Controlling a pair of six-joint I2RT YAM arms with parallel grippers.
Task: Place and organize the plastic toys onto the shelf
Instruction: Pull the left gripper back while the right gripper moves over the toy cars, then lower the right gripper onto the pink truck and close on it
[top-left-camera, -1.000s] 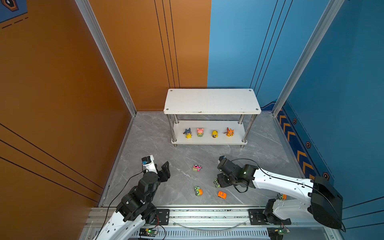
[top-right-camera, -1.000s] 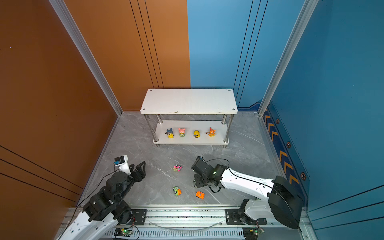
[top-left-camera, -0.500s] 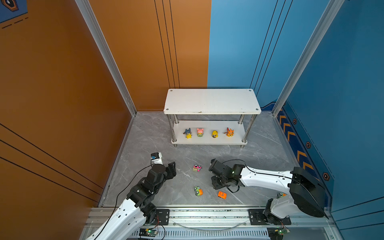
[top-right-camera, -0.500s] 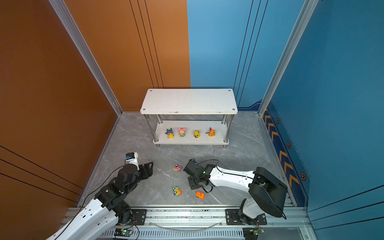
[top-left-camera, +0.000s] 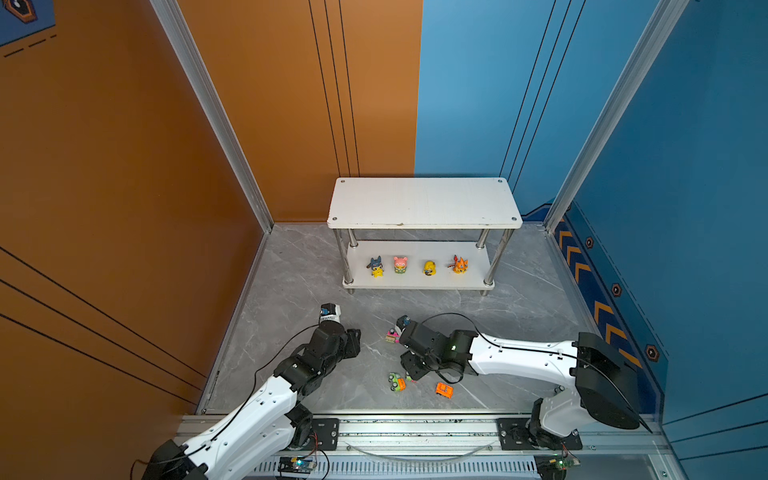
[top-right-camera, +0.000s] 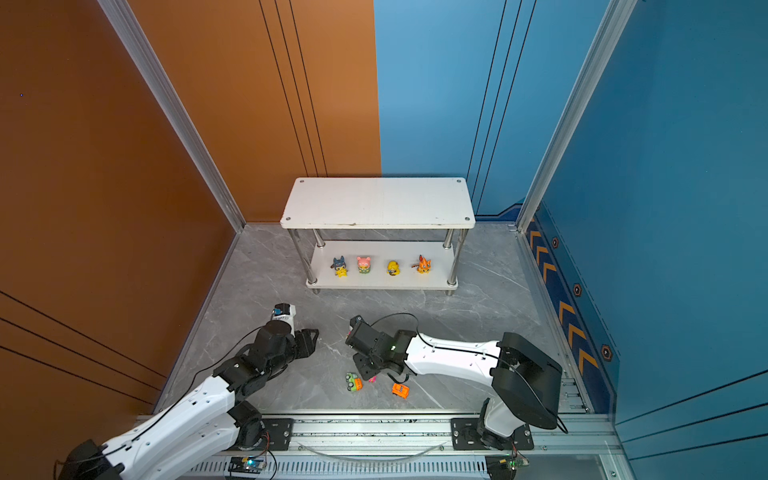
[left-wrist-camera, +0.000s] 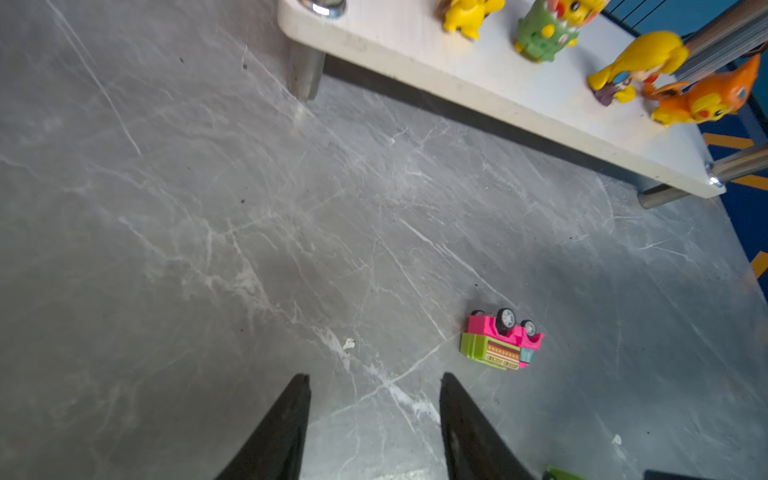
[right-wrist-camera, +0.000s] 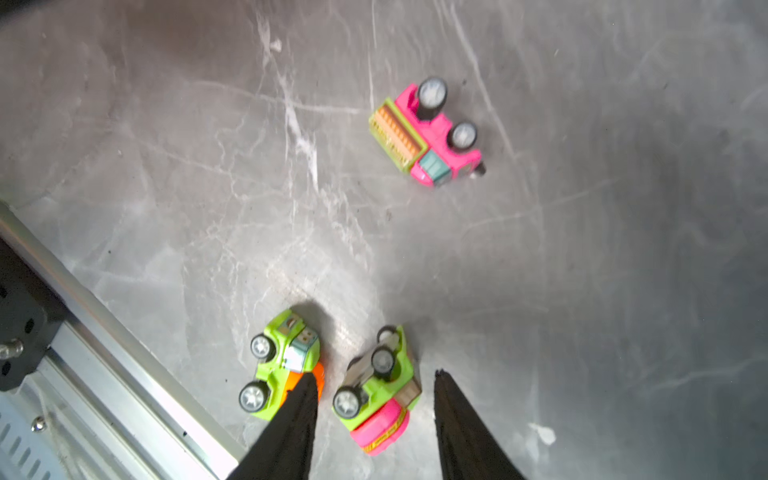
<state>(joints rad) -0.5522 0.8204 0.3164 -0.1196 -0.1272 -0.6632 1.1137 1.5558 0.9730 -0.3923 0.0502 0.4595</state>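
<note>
Straddling car (right-wrist-camera: 376, 399) on marbled floor (right-wrist-camera: 582, 291): right end effector (right-wrist-camera: 375, 374) released; left end effector (left-wrist-camera: 374, 376) released.

A tipped green-and-pink car (right-wrist-camera: 376, 399) is seen between the parted fingers of the right gripper (right-wrist-camera: 374, 374). A green-and-orange car (right-wrist-camera: 282, 361) is set near the surface's railed edge, and an overturned pink car (right-wrist-camera: 428, 133) farther in.

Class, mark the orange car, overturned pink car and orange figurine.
orange car (top-left-camera: 444, 390): in a top view, its top.
overturned pink car (left-wrist-camera: 500, 343): left wrist view, its side.
orange figurine (top-left-camera: 459, 266): in a top view, its body.
</note>
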